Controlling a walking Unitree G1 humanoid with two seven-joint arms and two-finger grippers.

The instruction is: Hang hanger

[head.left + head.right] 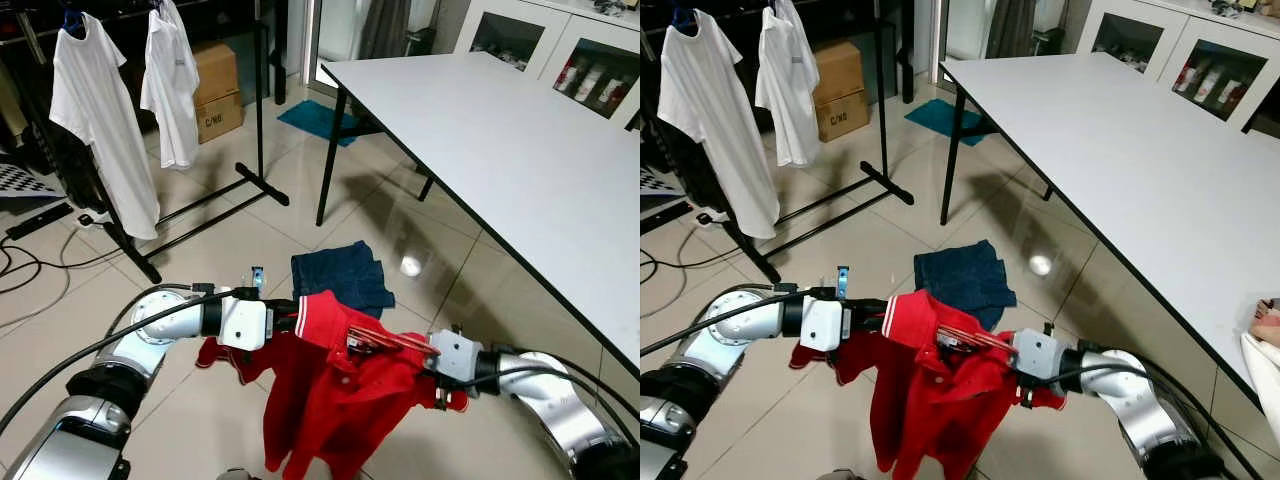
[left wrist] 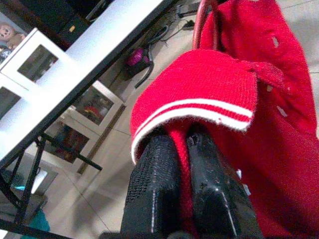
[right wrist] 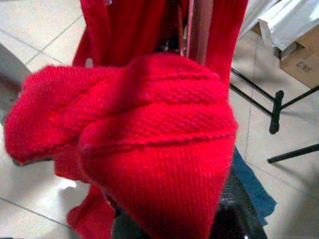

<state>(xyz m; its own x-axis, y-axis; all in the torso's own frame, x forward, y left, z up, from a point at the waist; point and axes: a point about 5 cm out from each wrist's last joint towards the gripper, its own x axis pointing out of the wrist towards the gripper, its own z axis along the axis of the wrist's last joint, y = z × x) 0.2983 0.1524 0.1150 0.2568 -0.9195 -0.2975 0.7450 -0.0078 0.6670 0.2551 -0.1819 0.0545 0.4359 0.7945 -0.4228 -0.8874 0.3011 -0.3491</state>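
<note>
A red shirt (image 1: 330,400) with a white-striped collar hangs between my two grippers, low over the floor. A reddish wire hanger (image 1: 390,342) sits inside its neck. My left gripper (image 1: 288,316) is shut on the collar, its black fingers (image 2: 154,169) pinching the red knit. On the other side, my right gripper (image 1: 432,366) holds the shirt, with bunched red cloth (image 3: 149,129) draped over its fingers. The black clothes rack (image 1: 262,185) stands at the far left, carrying two white T-shirts (image 1: 100,110).
A long white table (image 1: 520,150) on black legs fills the right side. Blue shorts (image 1: 340,275) lie on the tiles just ahead. A cardboard box (image 1: 215,90) stands behind the rack, cables (image 1: 30,265) trail at the left, and white cabinets (image 1: 560,50) line the back.
</note>
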